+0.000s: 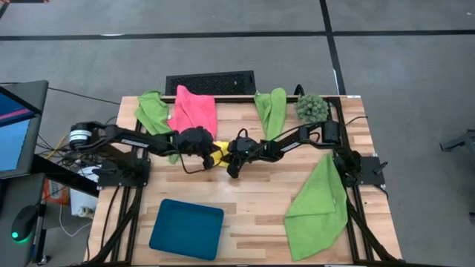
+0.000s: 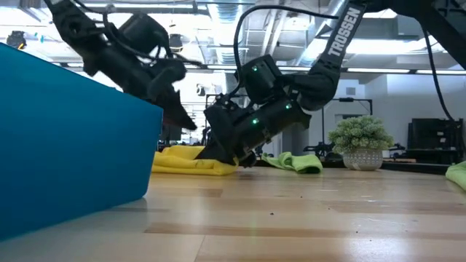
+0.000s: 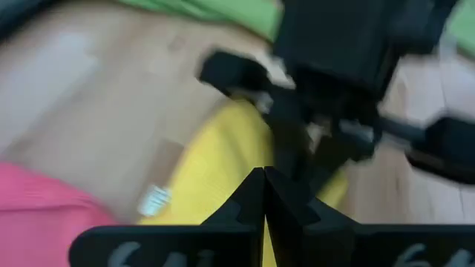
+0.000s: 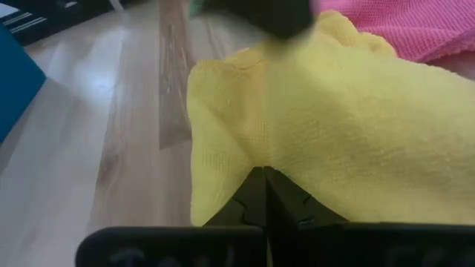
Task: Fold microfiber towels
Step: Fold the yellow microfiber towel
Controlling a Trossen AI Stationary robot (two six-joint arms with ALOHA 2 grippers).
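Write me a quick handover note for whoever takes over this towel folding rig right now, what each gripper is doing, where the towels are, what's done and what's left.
Left gripper: jaws shut, at the yellow towel mid-table; whether it pinches cloth is unclear.
Right gripper: jaws shut on the yellow towel's edge, facing the left one across it.
Towels: pink towel and a green towel at the far left, another green towel at the far middle by the plant, a large green towel folded over at the near right.
Teal tray: near left, nothing in it.
Done: no towel stacked or put away.
Left: finish the yellow towel, then fold the rest.
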